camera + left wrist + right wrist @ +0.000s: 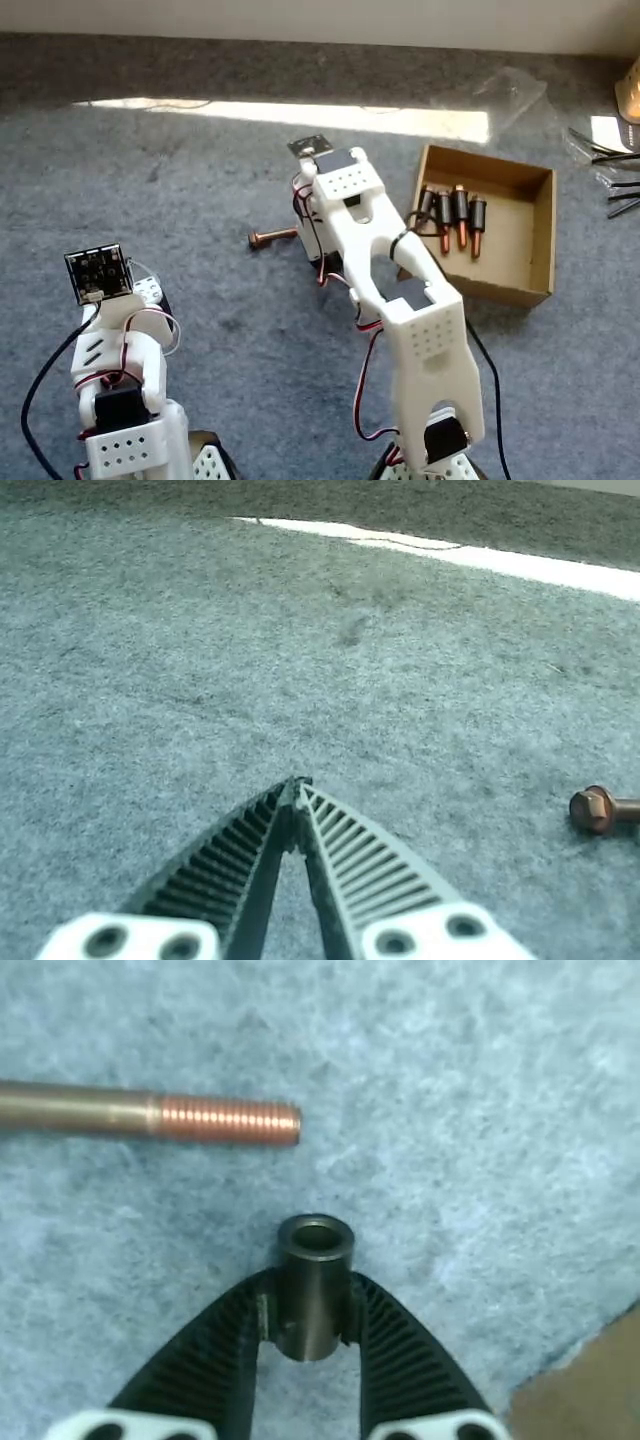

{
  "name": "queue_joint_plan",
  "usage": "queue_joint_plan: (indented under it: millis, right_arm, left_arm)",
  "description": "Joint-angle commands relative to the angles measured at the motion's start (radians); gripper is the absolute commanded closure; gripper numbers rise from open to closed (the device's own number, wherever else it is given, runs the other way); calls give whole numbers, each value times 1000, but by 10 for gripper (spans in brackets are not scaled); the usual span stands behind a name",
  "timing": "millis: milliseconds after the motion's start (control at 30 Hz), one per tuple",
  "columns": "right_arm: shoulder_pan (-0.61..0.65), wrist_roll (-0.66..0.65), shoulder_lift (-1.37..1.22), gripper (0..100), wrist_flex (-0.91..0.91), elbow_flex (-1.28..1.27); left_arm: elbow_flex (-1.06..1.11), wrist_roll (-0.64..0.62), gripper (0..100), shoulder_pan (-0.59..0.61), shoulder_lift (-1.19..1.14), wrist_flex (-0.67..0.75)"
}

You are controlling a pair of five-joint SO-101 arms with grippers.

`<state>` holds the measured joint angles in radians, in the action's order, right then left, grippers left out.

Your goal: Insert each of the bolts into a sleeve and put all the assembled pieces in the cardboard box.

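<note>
Bolt never whole, and plenty tucked out of sight!
In the right wrist view the bolt runs off the frame before its head, while the left wrist view cuts off its shank just past the hex head. From above, the right arm covers the bolt's threaded tip and a stretch of the cardboard box wall. The sleeve has its lower end buried between the fingers of the right gripper. Thin dark pieces are cut off at the edge, too small to name.
</note>
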<state>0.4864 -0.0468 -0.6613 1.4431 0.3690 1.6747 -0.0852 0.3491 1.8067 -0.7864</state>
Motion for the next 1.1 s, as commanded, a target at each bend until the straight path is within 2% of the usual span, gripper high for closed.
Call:
queue_joint_plan:
  millis: [0, 167, 533, 900, 1067]
  right_arm:
    - [8, -3, 19, 995, 19, 7]
    - [-18, -3, 41, 995, 25, 33]
    - [-44, -2, 325, 995, 209, 117]
    - [-45, -11, 762, 995, 314, 105]
    - [-41, -11, 983, 995, 312, 1]
  left_arm:
    - [21, 8, 980, 5, 5, 2]
    - [21, 8, 979, 5, 5, 2]
    - [21, 8, 979, 5, 5, 2]
    - [21, 8, 979, 5, 5, -2]
    - [21, 8, 979, 5, 5, -3]
